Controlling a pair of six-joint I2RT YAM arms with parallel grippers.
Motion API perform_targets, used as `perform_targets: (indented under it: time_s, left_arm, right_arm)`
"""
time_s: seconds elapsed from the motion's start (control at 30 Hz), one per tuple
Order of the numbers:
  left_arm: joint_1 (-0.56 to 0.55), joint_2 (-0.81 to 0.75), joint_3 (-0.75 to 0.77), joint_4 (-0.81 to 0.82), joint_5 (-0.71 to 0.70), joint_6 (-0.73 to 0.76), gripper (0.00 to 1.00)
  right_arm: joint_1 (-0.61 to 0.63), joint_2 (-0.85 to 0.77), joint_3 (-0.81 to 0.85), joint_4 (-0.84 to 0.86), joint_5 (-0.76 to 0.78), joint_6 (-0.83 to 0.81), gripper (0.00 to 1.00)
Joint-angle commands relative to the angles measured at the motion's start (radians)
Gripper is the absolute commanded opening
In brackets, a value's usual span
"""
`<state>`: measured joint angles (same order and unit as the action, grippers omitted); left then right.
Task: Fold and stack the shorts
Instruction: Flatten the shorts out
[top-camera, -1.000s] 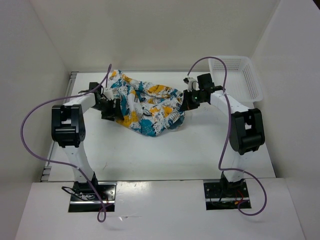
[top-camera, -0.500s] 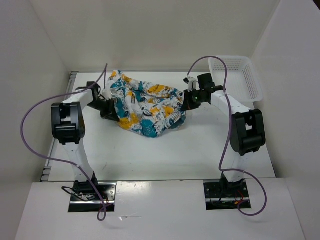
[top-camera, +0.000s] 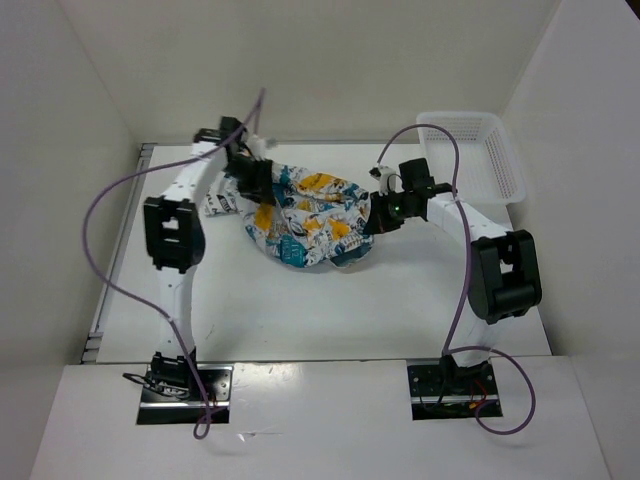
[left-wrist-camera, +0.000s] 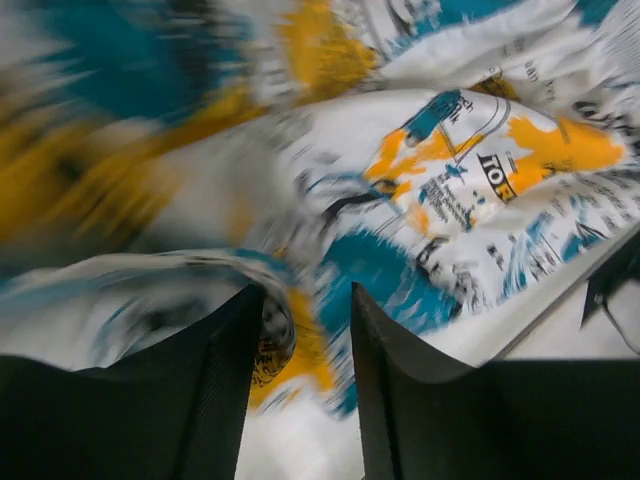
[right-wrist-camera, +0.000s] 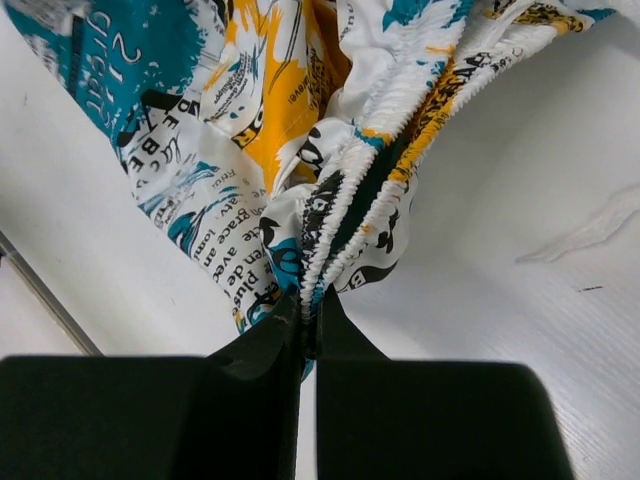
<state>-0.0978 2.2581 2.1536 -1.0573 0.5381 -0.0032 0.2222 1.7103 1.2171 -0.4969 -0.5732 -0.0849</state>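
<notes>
Two arms, top view: the left gripper (top-camera: 250, 172) is at the far-left end of the shorts (top-camera: 305, 215) and the right gripper (top-camera: 381, 214) is at their right end, so the cloth lies bunched between them on the table (top-camera: 300, 300).
Shorts, top view: they are crumpled, not flat, in the middle of the far half of the table. One flap trails down beside the left arm, which suggests spreading comes before any fold.
Basket, top view: the white mesh basket (top-camera: 470, 150) stands at the far-right corner, apart from the cloth.
Left gripper, left wrist view: the left gripper (left-wrist-camera: 305, 300) has its jaws only a little apart, with a roll of printed fabric lying against one finger. The picture is smeared, so I cannot tell whether the fold is truly pinched.
Shorts, left wrist view: the shorts (left-wrist-camera: 450, 160) fill the view just beyond the fingers.
Right gripper, right wrist view: the right gripper (right-wrist-camera: 308, 312) is closed tight on the doubled elastic waistband (right-wrist-camera: 350, 220), both gathered layers nipped at the fingertips.
Why this hold: gripping the firm waistband probably gives a sure anchor, so the other end can be drawn out straight.
Shorts, right wrist view: the shorts (right-wrist-camera: 250, 120) fan out from that pinch over the table (right-wrist-camera: 500, 250).
</notes>
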Motion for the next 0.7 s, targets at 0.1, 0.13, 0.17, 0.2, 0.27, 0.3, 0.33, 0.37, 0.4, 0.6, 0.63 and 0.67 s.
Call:
perform_targets:
  time_s: [0.1,0.13,0.17,0.2,0.27,0.3,0.33,0.37,0.4,0.6,0.63,0.67]
  left_arm:
    - [-0.192,0.195,0.276,-0.101,0.106,0.003,0.6]
    - [-0.206,0.195,0.293,-0.101,0.086,0.003,0.62]
    - [-0.218,0.18,0.293,-0.101,0.076,0.003,0.66]
    - [-0.218,0.164,0.279,-0.101,0.085,0.003,0.68]
    - [-0.195,0.091,0.189,-0.101,0.095,0.003,0.7]
    - [-0.175,0.058,0.151,-0.101,0.121,0.003,0.73]
    - [-0.154,-0.019,0.109,-0.071,0.122,0.003,0.76]
    - [-0.116,-0.063,0.073,-0.055,0.132,0.003,0.84]
    - [-0.103,-0.106,0.036,-0.037,0.113,0.003,0.88]
    - [-0.056,-0.434,-0.292,0.196,-0.019,0.003,0.99]
    - [-0.037,-0.448,-0.34,0.216,-0.033,0.003,0.99]
    - [-0.014,-0.448,-0.438,0.236,-0.046,0.003,0.99]
  right_arm:
    - [-0.004,0.051,0.1,0.06,-0.024,0.037,0.0]
    - [-0.004,0.063,0.113,0.06,-0.024,0.037,0.0]
    - [-0.004,0.063,0.123,0.06,-0.024,0.037,0.0]
    - [-0.004,0.063,0.133,0.06,-0.024,0.037,0.0]
    - [-0.004,0.072,0.145,0.06,-0.013,0.037,0.0]
    - [-0.004,0.072,0.145,0.06,-0.013,0.037,0.0]
    - [-0.004,0.072,0.145,0.06,-0.013,0.028,0.0]
    - [-0.004,0.081,0.145,0.06,-0.013,0.028,0.0]
    - [-0.004,0.081,0.145,0.06,-0.013,0.028,0.0]
    - [-0.004,0.091,0.136,0.06,-0.004,-0.004,0.0]
    - [-0.004,0.1,0.136,0.06,-0.004,-0.004,0.0]
    - [-0.004,0.1,0.147,0.06,0.006,-0.004,0.0]
